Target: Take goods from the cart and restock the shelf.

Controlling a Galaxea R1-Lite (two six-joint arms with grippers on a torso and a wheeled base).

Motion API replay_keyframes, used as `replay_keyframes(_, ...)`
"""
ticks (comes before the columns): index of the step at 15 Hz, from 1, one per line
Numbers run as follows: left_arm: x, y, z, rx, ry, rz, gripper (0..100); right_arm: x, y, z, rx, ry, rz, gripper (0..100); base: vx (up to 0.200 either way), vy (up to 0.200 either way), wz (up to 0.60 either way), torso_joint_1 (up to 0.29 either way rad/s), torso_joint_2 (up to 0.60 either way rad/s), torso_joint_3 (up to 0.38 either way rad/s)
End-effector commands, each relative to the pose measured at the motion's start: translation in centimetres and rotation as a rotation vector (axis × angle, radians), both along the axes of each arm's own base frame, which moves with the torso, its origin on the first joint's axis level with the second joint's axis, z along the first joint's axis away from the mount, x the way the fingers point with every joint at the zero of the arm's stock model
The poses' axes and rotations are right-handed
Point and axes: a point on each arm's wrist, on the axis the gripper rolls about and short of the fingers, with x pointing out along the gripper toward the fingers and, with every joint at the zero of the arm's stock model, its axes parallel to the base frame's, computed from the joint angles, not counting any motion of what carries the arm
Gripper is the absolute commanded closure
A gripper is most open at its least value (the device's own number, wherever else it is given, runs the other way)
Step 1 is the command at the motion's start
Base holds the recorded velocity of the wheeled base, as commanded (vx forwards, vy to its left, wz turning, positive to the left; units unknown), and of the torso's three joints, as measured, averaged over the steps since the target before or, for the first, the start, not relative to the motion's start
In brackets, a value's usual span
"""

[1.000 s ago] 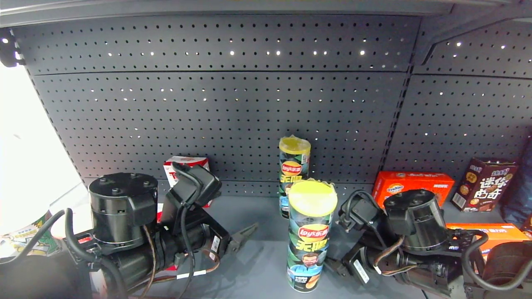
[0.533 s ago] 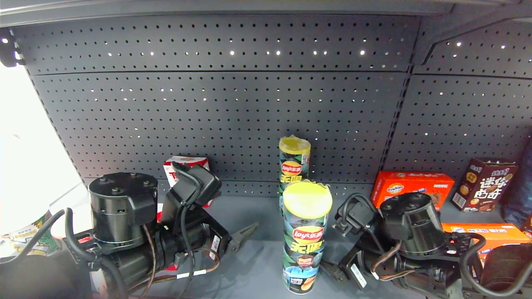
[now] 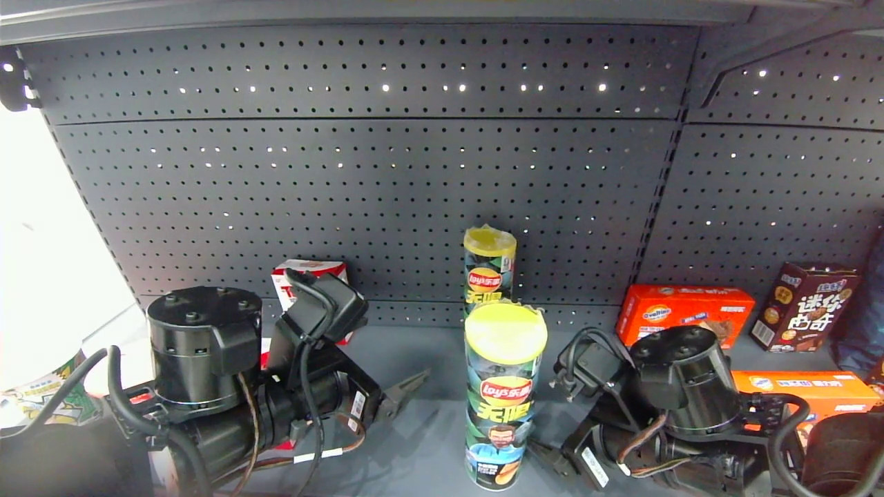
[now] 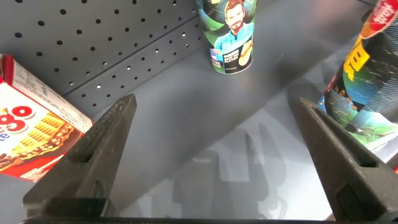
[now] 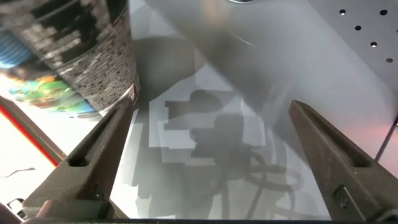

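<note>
- A dark grey shop shelf with a pegboard back wall, seen from above and in front.
- Two tall chip cans with yellow lids stand upright on the shelf, one behind the other. The rear can is close to the back wall. The front can is near the shelf's front edge, a little apart from the rear one.
- The left tool lies low over the shelf, to the left of the front can. Its two fingers are spread wide, with only bare shelf between them. It points toward the cans and is apart from both.
- The right tool sits low on the right side of the front can, fingers spread wide and holding nothing. The can's foot is just beside one finger, outside the gap; it is unclear whether they touch.
- A red and white box stands at the back wall on the left side of the shelf.
- In the next bay to the right are three boxes: an orange box, a brown box standing upright, and a second orange box lying flat nearer the front.
</note>
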Motion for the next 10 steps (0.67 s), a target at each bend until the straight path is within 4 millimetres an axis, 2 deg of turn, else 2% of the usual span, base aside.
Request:
replay_keyframes(1, -0.01, 0.0, 0.01, 0.0, -0.001, 0.0, 0, -0.14, -0.03, 0.14, 0.003, -0.004, 0.003, 0, 0.0, 0.0, 0.0, 0.0, 0.0, 0.0)
replay_keyframes(10, -0.05, -0.02, -0.03, 0.0, 0.001, -0.002, 0, -1.01, 0.13, -0.06, 0.006, 0.01, 0.021, 0, 0.0, 0.0, 0.0, 0.0, 0.0, 0.0)
